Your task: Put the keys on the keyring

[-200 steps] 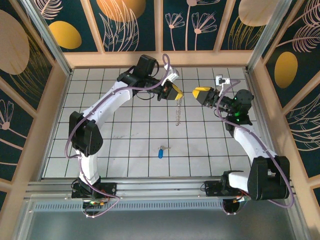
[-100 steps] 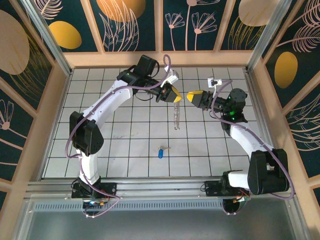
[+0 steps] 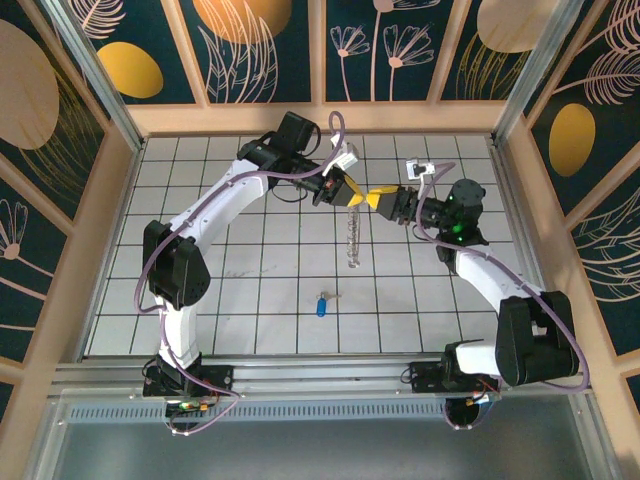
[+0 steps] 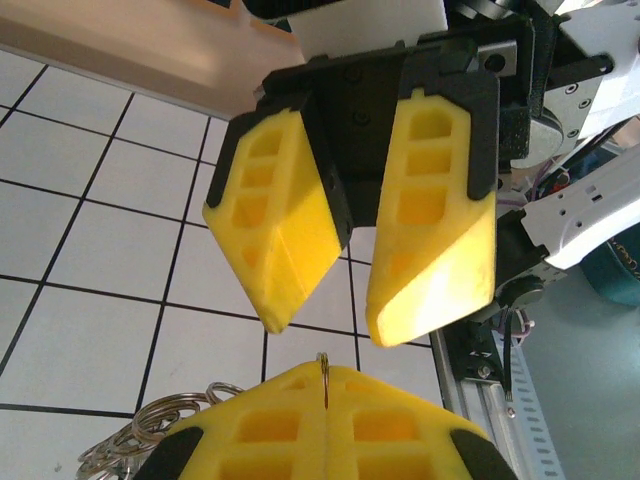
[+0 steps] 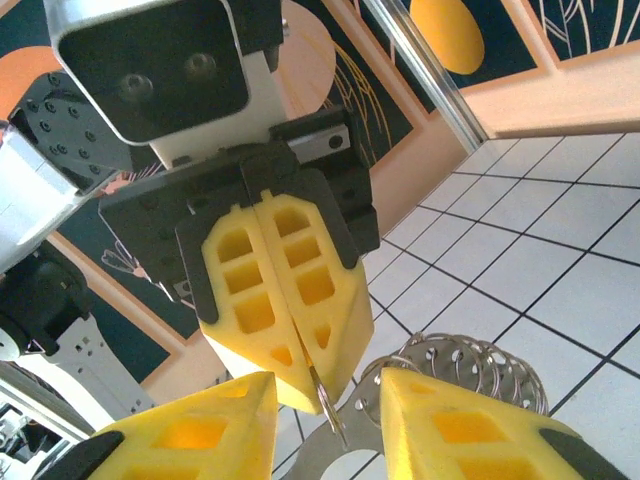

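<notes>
My left end effector [image 3: 347,188] clenches the keyring [image 3: 352,238], which dangles lengthwise toward the table [image 3: 200,300], its pinched loop lying just ahead of my parted, empty right end effector [image 3: 384,198].

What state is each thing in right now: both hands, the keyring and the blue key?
left hand: shut, pinching the keyring's rim.
right hand: open, tips facing the left hand's, holding nothing.
keyring: held up, dangling below the left hand.
blue key: lying flat on the tiled table, loose, not on the keyring.
</notes>
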